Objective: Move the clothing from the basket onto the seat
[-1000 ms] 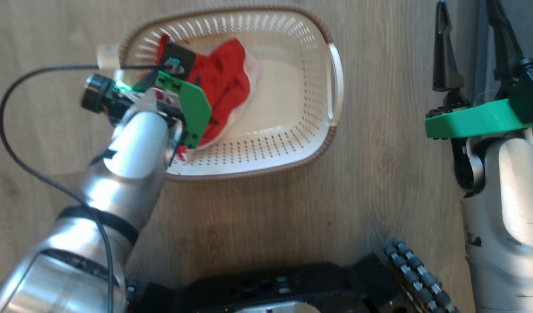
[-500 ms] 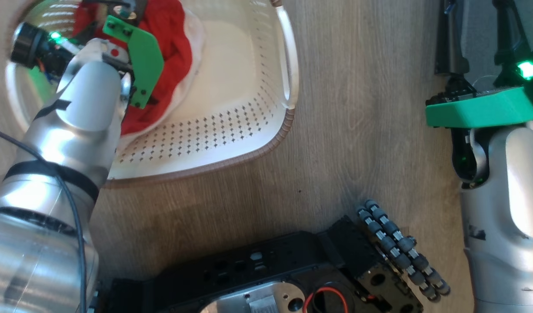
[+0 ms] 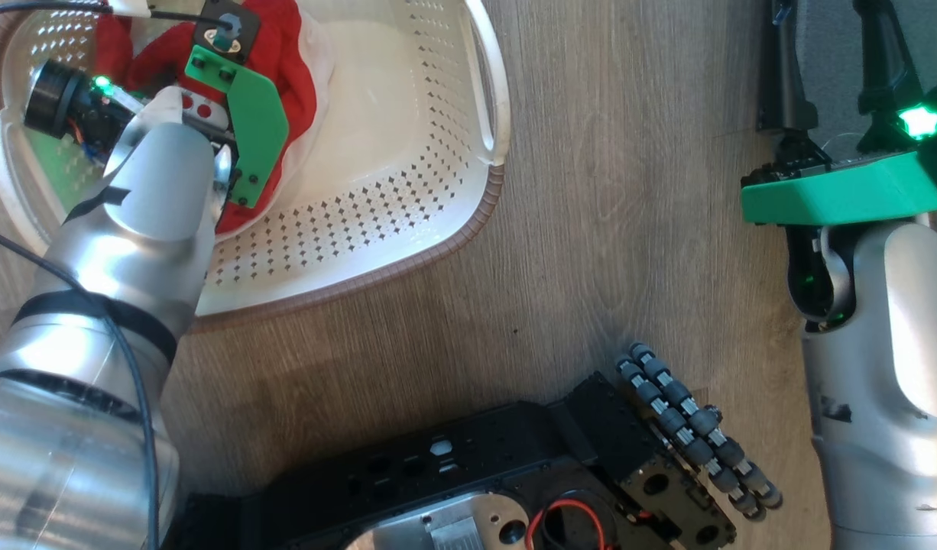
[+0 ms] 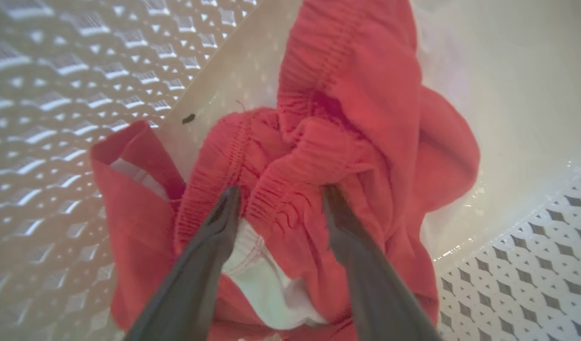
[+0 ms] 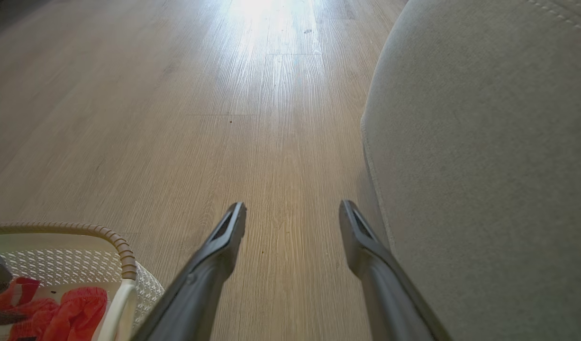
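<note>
The cream basket (image 3: 407,229) stands on the wood floor at the upper left of the head view. Red and white clothing (image 3: 289,53) lies bunched in its left half. My left arm reaches down into the basket. In the left wrist view my left gripper (image 4: 281,194) is open, its two fingers pressed into the clothing (image 4: 366,123) with a ribbed red fold between the tips. My right gripper (image 3: 828,76) is open and holds nothing, hovering over the floor beside the grey seat (image 5: 485,166). The right wrist view catches the basket's corner (image 5: 122,248).
My black wheeled base (image 3: 468,473) and a roller wheel (image 3: 694,431) lie along the bottom of the head view. A black cable (image 3: 144,397) runs along my left arm. Bare wood floor (image 3: 629,229) separates the basket from the seat.
The head camera has moved, so the basket now sits further up and left in the picture. My left gripper stays down in the clothing. The right arm has barely moved.
</note>
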